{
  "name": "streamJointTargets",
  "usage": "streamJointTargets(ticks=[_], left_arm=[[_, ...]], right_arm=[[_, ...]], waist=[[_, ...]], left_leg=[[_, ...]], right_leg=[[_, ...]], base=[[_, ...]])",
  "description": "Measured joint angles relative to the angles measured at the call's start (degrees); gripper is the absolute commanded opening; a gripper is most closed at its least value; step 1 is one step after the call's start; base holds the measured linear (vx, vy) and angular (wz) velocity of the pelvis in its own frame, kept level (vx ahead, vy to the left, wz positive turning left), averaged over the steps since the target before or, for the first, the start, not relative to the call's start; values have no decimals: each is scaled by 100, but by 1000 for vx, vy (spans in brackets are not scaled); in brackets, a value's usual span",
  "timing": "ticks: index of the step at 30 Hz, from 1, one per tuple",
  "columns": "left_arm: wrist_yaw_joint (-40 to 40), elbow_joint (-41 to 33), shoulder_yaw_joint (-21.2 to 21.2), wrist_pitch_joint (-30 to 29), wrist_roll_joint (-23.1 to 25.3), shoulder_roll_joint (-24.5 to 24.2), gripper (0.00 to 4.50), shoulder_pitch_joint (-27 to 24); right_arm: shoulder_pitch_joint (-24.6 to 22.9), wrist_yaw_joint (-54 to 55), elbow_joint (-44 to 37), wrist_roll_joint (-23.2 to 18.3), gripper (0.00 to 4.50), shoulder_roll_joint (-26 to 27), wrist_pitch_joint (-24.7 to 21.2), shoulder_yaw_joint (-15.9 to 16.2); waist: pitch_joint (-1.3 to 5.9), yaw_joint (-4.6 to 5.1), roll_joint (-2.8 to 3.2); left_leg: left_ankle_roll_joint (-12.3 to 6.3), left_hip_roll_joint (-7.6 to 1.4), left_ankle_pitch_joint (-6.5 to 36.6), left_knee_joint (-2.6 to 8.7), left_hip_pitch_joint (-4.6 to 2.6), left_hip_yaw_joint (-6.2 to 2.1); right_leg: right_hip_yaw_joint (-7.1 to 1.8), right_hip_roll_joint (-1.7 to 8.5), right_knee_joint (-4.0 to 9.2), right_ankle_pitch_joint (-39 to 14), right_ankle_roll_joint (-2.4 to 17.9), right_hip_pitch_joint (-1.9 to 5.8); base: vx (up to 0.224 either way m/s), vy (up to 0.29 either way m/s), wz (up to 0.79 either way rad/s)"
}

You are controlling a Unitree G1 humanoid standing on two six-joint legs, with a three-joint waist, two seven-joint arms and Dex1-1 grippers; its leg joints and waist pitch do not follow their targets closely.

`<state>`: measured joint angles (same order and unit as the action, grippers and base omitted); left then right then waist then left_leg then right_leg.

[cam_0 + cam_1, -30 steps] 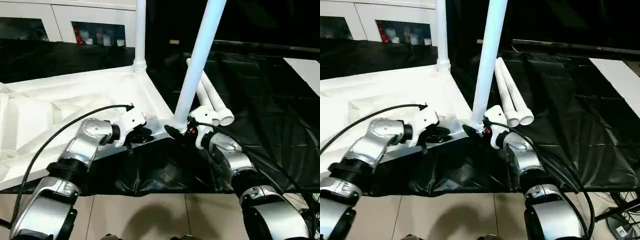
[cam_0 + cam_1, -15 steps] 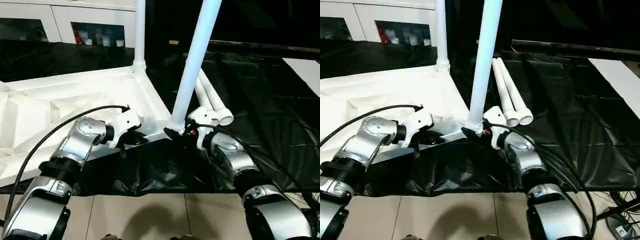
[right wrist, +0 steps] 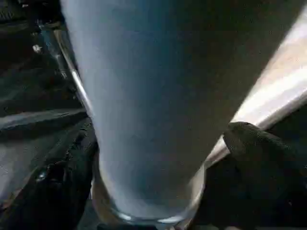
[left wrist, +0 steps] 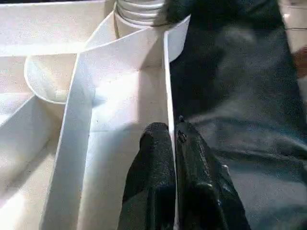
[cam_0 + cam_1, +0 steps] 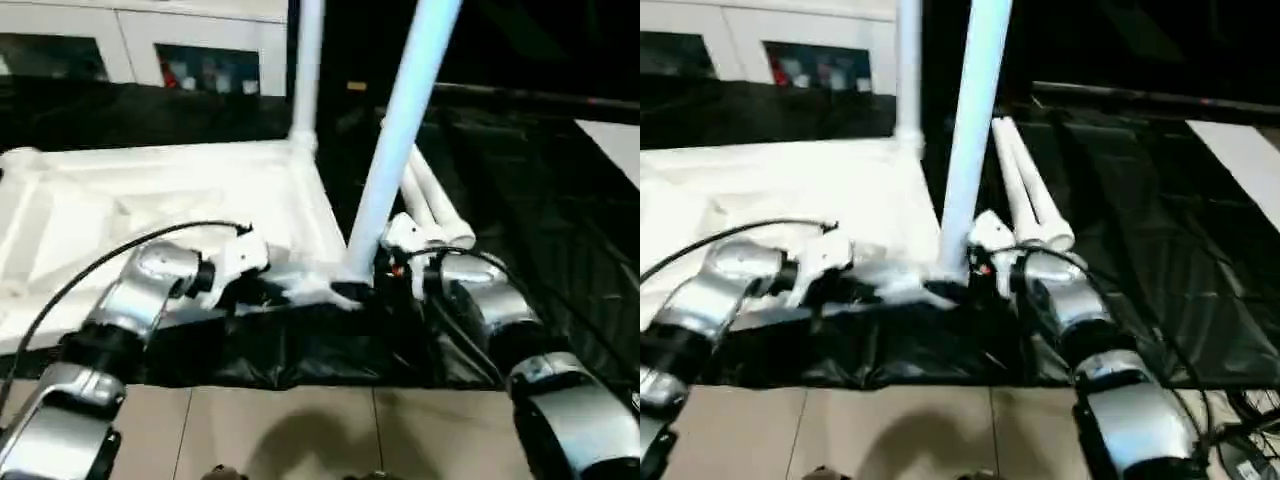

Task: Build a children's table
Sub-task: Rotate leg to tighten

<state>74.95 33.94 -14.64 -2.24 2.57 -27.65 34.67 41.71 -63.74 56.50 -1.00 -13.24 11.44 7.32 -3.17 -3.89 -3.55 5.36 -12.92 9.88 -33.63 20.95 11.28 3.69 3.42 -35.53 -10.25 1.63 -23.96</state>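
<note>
Left gripper [image 4: 173, 143] was pinched closed on the thin edge wall of the upturned table top [image 5: 180, 190]. Right gripper [image 3: 144, 172] straddled the near leg [image 5: 395, 150] at its corner socket, fingers [image 3: 259, 158] spread either side. Two spare legs [image 5: 435, 205] lay just beyond the right gripper.

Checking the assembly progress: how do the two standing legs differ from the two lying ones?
The standing legs rise from corner sockets of the top; the lying legs rest loose on the black cover. The near standing leg leans, with the right gripper at its base; the lying legs are untouched. All are white tubes.
</note>
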Motion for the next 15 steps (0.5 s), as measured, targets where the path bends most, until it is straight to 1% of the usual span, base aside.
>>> streamJointTargets(ticks=[1,2,3,4,6,7,9,10,15], left_arm=[[24,0,-13,14,-4,-14,0,-8],[98,1,-29,32,-11,-36,0,-19],[138,1,-34,48,-22,-51,0,-25],[171,2,-36,72,-23,-62,0,-28],[208,4,-38,98,-26,-84,0,-32],[220,4,-41,100,-27,-94,0,-32],[248,4,-49,106,-37,-115,0,-33],[255,4,-52,107,-44,-118,0,-33],[299,16,-54,128,-53,-141,0,-33]], right_arm=[[7,-48,0,37,442,-7,10,10],[37,-182,14,84,426,-41,14,54],[64,-273,23,111,426,-72,18,95],[78,-351,25,119,416,-88,19,115],[80,-451,29,112,405,-87,19,134],[80,-489,29,109,390,-87,19,147],[80,-571,29,89,374,-92,19,173],[80,-594,29,79,374,-92,18,181],[75,-743,28,62,328,-71,18,191]], waist=[[0,2,0],[-1,1,-3],[-2,1,-4],[-2,1,-7],[-4,-1,-12],[-4,0,-12],[-5,-1,-15],[-5,0,-15],[-5,1,-15]], left_leg=[[0,0,0,-4,0,-1],[0,0,0,-8,-1,-2],[1,0,0,-10,-1,-3],[1,-1,0,-10,-2,-3],[1,-1,0,-12,-2,-4],[1,-1,-1,-13,-2,-4],[1,-2,-1,-15,-2,-5],[1,-2,0,-16,-1,-5],[1,-2,0,-18,-1,-5]], right_leg=[[0,1,-5,0,0,0],[0,1,-12,0,0,-1],[0,1,-15,0,-1,-1],[0,1,-18,-1,-1,-1],[1,1,-24,-1,-1,-2],[1,1,-26,-1,-1,-2],[1,1,-27,-1,-1,-2],[1,1,-27,-1,-1,-2],[1,1,-28,-1,-1,-2]], base=[[0,0,0],[0,0,0],[0,0,0],[0,0,0],[0,0,0],[0,0,0],[0,0,0],[0,0,0],[0,0,0]])
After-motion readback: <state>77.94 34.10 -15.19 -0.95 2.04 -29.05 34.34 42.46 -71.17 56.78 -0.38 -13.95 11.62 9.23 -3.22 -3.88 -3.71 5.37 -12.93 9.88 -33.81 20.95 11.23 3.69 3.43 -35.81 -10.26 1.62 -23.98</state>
